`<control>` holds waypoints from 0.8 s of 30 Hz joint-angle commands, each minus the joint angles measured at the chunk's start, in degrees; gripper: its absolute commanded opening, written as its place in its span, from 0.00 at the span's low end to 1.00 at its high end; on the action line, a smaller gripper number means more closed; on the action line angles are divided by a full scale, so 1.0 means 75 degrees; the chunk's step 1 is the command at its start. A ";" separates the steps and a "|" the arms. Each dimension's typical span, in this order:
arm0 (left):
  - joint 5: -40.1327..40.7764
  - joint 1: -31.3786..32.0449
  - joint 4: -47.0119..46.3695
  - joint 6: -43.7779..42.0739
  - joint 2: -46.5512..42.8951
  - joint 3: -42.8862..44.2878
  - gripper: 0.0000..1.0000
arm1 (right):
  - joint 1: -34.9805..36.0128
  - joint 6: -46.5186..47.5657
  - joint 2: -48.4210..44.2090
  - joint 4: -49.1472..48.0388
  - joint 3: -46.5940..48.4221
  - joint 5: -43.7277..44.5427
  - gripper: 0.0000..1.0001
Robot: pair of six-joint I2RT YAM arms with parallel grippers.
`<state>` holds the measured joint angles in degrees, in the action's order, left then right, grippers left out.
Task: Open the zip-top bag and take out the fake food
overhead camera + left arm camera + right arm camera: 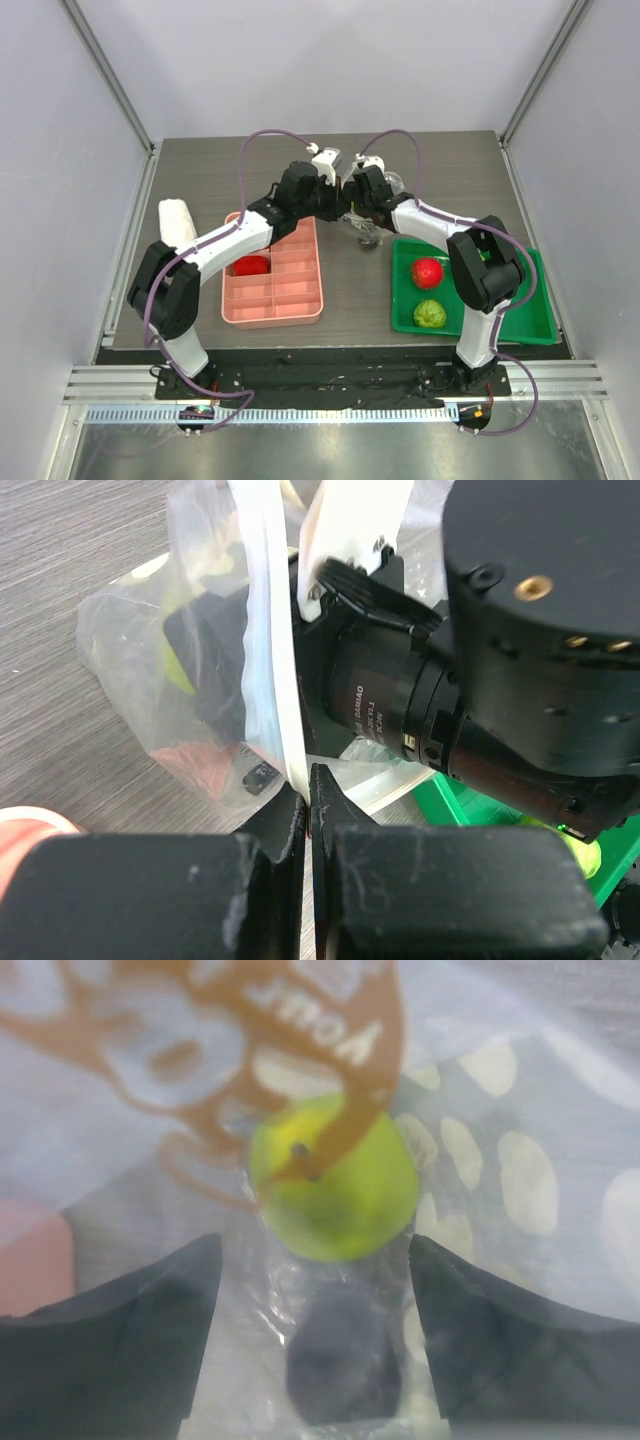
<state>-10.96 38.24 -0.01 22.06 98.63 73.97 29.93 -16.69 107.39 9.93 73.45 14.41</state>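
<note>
So the left end effector (305, 802) was clamped tight on the white top strip of the clear dotted zip-top bag (140, 650). The right end effector (315, 1250) was spread wide open, gripping nothing. Both met over the middle of the dark wood-grain worktop (200, 170), a bit toward the far side.

Big stuff first. The green plastic tray (535, 310) sat on the right by the right arm's base. The red plastic apple (427, 271) and the bumpy green plastic fruit (430, 314) were in it, apart from each other. The pink divided plastic tray (290, 295) sat on the left under the left arm. Neither tray mattered much for the next move.

The bag sat between the two end effectors, just past the green tray's far-left corner. Its rim was pinched up by the left one and its belly looked to be resting on the worktop.

Inside was the yellow-green plastic pear (335, 1185), and that's what everything turned on. From the right wrist view it lay dead ahead of the right end effector, centred between the open fingers (120, 1350) and a little past their tips. The stem end seemed to point back at the camera, so I'd guess its long axis ran roughly along the approach line, though the shot was blurry. I couldn't tell if the fingers were inside the opening or if plastic was in the way. The right arm was clearly the nearer one, since the left was busy holding. My read was that this wasn't the last thing to come out.
</note>
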 commanded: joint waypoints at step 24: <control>0.0780 -0.0024 -0.0233 0.0630 0.0338 0.0004 0.00 | 0.0063 0.1159 0.0459 -0.1665 0.0544 0.0364 0.10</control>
<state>-8.54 38.24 -0.14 23.20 100.60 73.97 30.04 -8.36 115.77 -0.03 78.26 17.85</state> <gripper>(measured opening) 0.003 0.464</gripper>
